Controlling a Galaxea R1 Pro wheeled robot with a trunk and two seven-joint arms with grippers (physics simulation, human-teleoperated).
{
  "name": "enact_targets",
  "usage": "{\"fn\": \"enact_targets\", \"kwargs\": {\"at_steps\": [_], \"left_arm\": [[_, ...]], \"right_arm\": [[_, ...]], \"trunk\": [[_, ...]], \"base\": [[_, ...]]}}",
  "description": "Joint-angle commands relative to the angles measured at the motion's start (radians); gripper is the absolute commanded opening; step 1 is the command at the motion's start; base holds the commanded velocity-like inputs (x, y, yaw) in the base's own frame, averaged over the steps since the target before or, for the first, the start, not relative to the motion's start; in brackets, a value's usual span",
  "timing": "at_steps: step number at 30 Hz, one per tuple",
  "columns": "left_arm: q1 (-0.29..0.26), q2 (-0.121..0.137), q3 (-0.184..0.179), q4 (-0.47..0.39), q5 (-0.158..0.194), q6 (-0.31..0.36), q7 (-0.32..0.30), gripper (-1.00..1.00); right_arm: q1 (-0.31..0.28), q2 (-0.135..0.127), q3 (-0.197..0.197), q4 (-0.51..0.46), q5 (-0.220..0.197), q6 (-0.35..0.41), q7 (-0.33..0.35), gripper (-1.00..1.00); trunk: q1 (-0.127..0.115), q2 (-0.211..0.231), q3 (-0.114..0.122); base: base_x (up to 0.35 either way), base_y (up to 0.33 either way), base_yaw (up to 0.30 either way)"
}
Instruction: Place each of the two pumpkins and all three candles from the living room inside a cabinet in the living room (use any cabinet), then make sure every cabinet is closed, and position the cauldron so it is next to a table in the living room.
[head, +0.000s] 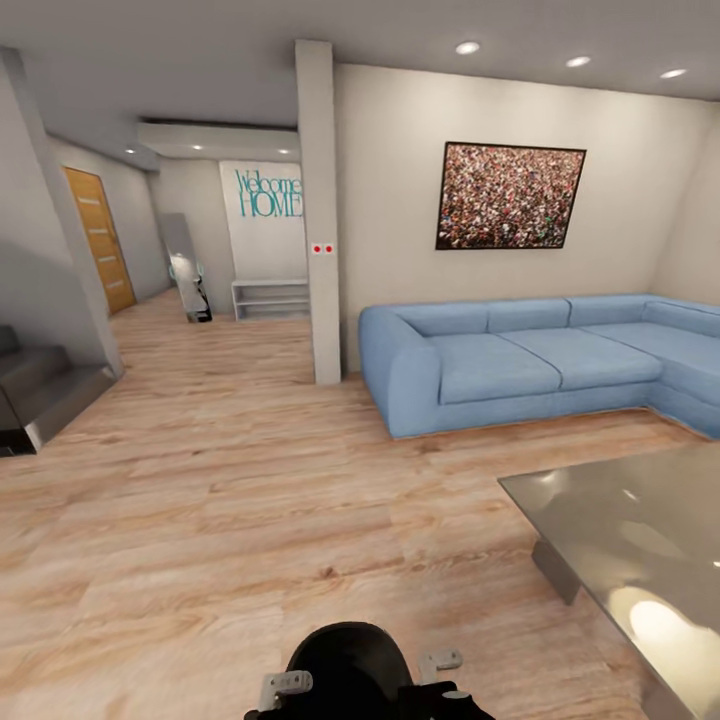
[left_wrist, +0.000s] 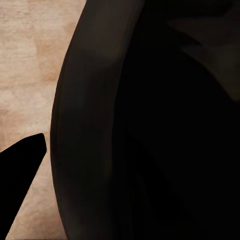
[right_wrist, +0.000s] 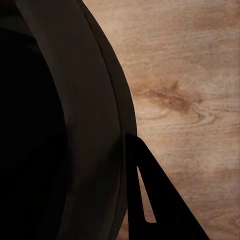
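Head view: cauldron (head: 352, 665) sits low at the bottom edge, right in front of the trunk, black rounded body, with grey gripper parts either side of it, left gripper (head: 285, 686) and right gripper (head: 441, 661). Looks carried between the two arms, above the wood floor (head: 200, 520), though the contact points aren't clear from here. Left wrist view: cauldron wall (left_wrist: 150, 125) takes most of the picture, one dark finger (left_wrist: 22, 175) beside it over floor, just apart from the wall; can't tell how wide the left pincer stands or whether it clamps anything. Right wrist view: cauldron rim and wall (right_wrist: 65, 125) close up, one dark finger (right_wrist: 150, 190) lying against the outer wall; second finger hidden, so right pincer's opening and grip also can't be told. Room: blue corner sofa (head: 520, 360) against the far wall under a framed picture (head: 510, 195), glossy grey table (head: 640, 540) at right with its near corner towards the robot, cauldron well apart from it. Pillar (head: 318, 210) at centre, hallway behind it with a "Welcome HOME" sign (head: 268, 193) and a wooden door (head: 100, 240). Dark steps (head: 35, 385) at left.
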Motion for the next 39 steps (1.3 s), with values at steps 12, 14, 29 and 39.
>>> {"fn": "enact_targets", "kwargs": {"at_steps": [12, 14, 29, 39], "left_arm": [[-0.001, 0.001, -0.002, -0.005, 0.007, 0.0, 0.003, -1.0], [-0.001, 0.001, -0.002, -0.005, 0.007, 0.0, 0.002, -1.0], [-0.001, 0.001, -0.002, -0.005, 0.008, 0.0, 0.002, -1.0], [-0.001, 0.001, -0.002, -0.005, 0.008, 0.0, 0.002, -1.0]], "right_arm": [[-0.001, 0.0, 0.003, 0.001, -0.001, 0.004, -0.009, -1.0], [-0.001, 0.0, 0.003, 0.001, -0.001, 0.004, -0.009, -1.0], [-0.001, 0.0, 0.003, 0.001, -0.001, 0.004, -0.009, -1.0], [-0.001, 0.0, 0.003, 0.001, -0.001, 0.004, -0.009, -1.0]], "trunk": [[0.0, 0.0, -0.001], [0.0, 0.0, -0.001], [0.0, 0.0, -0.001], [0.0, 0.0, -0.001]], "base": [[0.246, 0.084, -0.036], [0.096, 0.005, -0.234], [0.008, 0.065, -0.27], [0.0, 0.084, -0.273]]}}
